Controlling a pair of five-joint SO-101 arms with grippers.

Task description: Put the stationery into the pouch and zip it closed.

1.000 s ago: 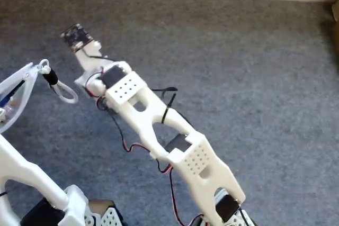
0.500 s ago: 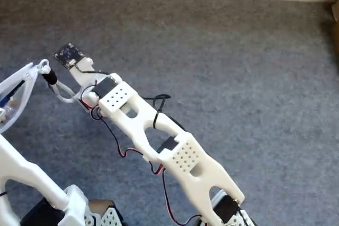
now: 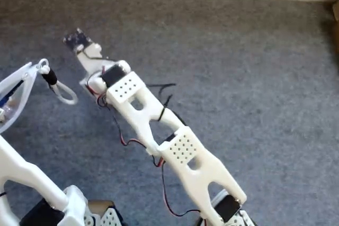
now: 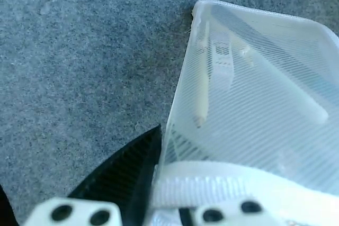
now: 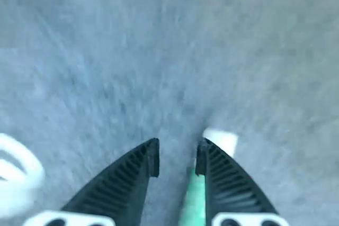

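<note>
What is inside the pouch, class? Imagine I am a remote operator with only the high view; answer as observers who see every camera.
Observer: The left wrist view shows a pale pen and what looks like a white clip inside the mesh pouch.
Operator: Who holds it?
Observer: The left claw grips its banded edge.
Operator: And the right claw?
Observer: A green thing with a white tip shows at the right claw; gripped or not, I cannot tell.

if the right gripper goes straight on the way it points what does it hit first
The right gripper probably meets grey carpet first, though the green, white-tipped item beside it may touch sooner; depth is unclear.
</note>
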